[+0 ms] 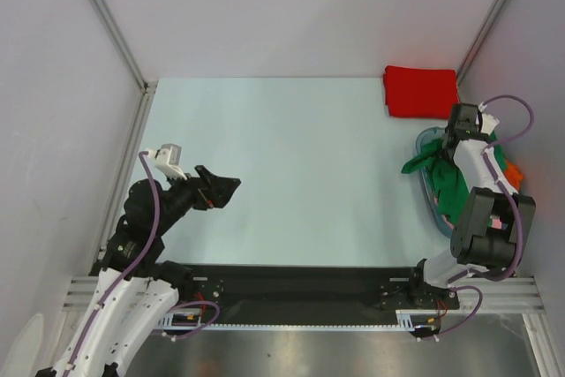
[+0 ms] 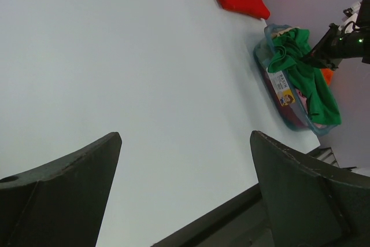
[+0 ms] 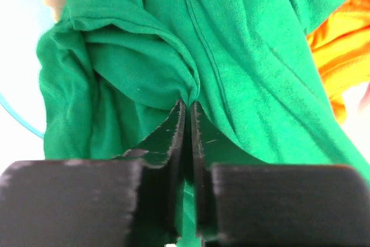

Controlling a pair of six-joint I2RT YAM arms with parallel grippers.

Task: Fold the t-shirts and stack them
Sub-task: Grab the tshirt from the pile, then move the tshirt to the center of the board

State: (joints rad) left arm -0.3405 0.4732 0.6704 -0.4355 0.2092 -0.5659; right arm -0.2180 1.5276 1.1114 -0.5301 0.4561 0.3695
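Black, wide-set fingers [image 2: 69, 183] mark the left end effector [image 1: 222, 185], which hovers spread apart above the pale table [image 1: 300, 156] at its left side and grips nothing. Its own wrist camera looks across bare table surface toward the far right corner.

At that corner a red t-shirt [image 1: 420, 91] lies folded into a neat rectangle, flat on the table and apart from the other cloth. Just nearer than it, along the table's right edge, a clear blue-rimmed tub [image 1: 425, 184] holds a bright green t-shirt [image 1: 441, 181], crumpled and unfolded, with one part spilling over the rim toward the table's middle. The left wrist view shows a printed label [image 2: 283, 88] on the tub's wall, which the overhead camera does not make out.

The right end effector [image 1: 452, 140] reaches down into the tub. Only the right wrist camera settles its grip: the two jaws stand almost together, pinching a raised fold of the green t-shirt at their tips. That close view also shows the shirt's fine knit and a stitched seam, and an orange garment [image 3: 341, 50] lying beside it on the right. From above, the orange cloth is only a small patch at the tub's far side, next to the arm.
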